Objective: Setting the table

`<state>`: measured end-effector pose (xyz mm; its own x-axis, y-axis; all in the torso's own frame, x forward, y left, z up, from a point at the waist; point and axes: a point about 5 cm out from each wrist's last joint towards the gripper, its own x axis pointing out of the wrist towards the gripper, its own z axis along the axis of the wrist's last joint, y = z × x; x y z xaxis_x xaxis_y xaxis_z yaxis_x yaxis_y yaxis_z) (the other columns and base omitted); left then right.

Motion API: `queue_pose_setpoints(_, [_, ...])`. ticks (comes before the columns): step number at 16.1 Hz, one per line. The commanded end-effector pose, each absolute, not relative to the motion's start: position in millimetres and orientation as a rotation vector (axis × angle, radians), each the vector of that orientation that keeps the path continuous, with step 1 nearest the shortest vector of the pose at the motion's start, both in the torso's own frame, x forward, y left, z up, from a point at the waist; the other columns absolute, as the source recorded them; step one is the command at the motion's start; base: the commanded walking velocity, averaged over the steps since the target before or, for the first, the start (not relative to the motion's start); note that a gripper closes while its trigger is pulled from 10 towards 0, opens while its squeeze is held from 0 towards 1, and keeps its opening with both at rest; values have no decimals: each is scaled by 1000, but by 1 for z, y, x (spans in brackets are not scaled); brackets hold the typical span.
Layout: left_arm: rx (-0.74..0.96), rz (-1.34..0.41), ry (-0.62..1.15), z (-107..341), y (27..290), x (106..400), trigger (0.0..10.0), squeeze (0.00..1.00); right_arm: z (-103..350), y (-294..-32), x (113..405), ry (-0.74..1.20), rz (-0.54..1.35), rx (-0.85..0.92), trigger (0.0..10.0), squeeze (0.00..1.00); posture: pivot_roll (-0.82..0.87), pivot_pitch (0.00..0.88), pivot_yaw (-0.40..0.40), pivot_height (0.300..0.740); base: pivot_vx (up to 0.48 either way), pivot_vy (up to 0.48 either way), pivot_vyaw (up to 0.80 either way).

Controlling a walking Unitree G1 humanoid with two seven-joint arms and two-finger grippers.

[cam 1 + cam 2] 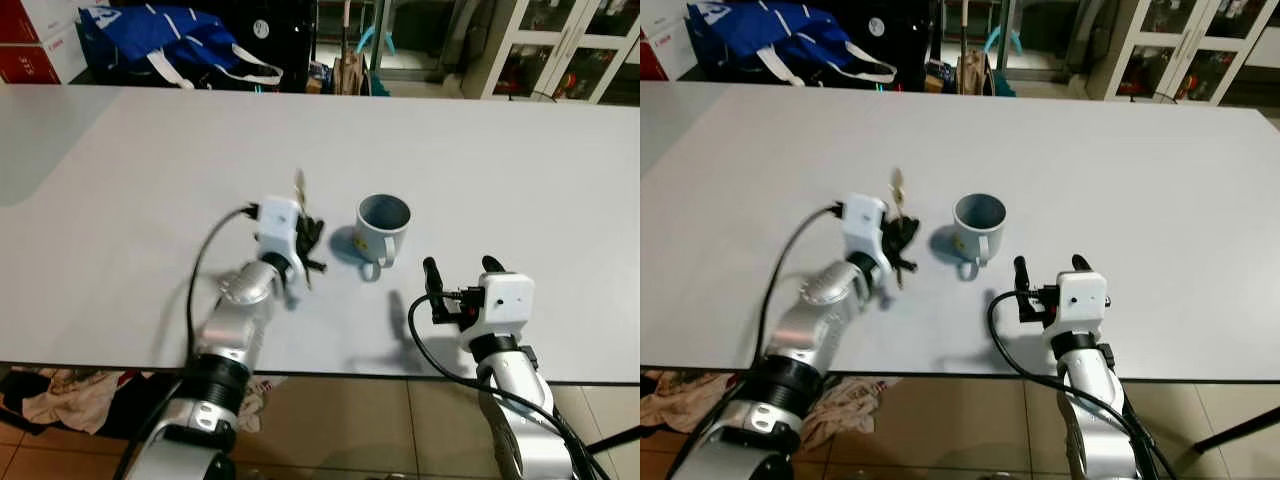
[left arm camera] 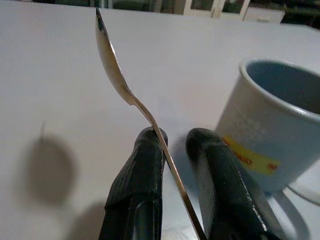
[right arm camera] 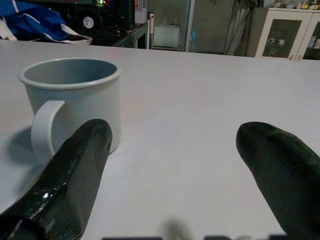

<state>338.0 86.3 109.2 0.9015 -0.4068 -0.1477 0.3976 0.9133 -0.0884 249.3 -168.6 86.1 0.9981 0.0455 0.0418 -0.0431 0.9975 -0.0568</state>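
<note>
1. Left arm [image 1: 235, 320] comes up from below the near edge of the table [image 1: 120, 180], elbow bent, forearm angled in over the tabletop towards the middle. Wrist is cocked so the fingers point roughly at the mug.
2. The left gripper [image 1: 312, 243] is pinched narrow on a metal spoon [image 2: 116, 75]. In the left wrist view the handle runs between the two black fingers [image 2: 137, 195] and the bowl sticks up and out past the tips, tilted, up off the table surface.
3. The spoon's bowl pokes up above the white wrist block in the head view, just left of the mug. Spoon and mug are close but not touching.
4. The mug [image 1: 381, 232] is light grey-blue, standing upright on the table, a bit nearer the near edge than the far one and about centre across the width. Handle points toward the near edge. There's a yellow label on its side in the left wrist view.
5. Right arm [image 1: 515, 400] also rises from under the near edge, further right, forearm close to upright.
6. The right gripper [image 1: 460, 268] hangs just over the table by the near edge, fingers spread wide with nothing between them. It's near the mug's handle side but apart from it.
7. Blue bag [image 1: 160, 35] sits beyond the far left corner.
</note>
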Motion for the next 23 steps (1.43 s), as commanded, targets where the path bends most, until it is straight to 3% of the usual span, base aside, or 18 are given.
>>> queue_pose_setpoints(1, [-29, -403, 127, 119, 86, 339, 0, 0, 89, -168, 252, -50, 48, -55, 10000, 0, -26, 0, 12, 740, 0, 0, 0])
queue_pose_setpoints(6, [-39, -416, 159, 114, 73, 333, 0, 0, 88, -168, 251, -46, 51, -57, 10000, 0, -29, 0, 14, 740, 0, 0, 0])
queue_pose_setpoints(23, [19, -405, 266, 86, 70, 330, 0, 0, 84, -166, 245, -29, 51, -55, 10000, 0, -44, 0, 23, 740, 0, 0, 0])
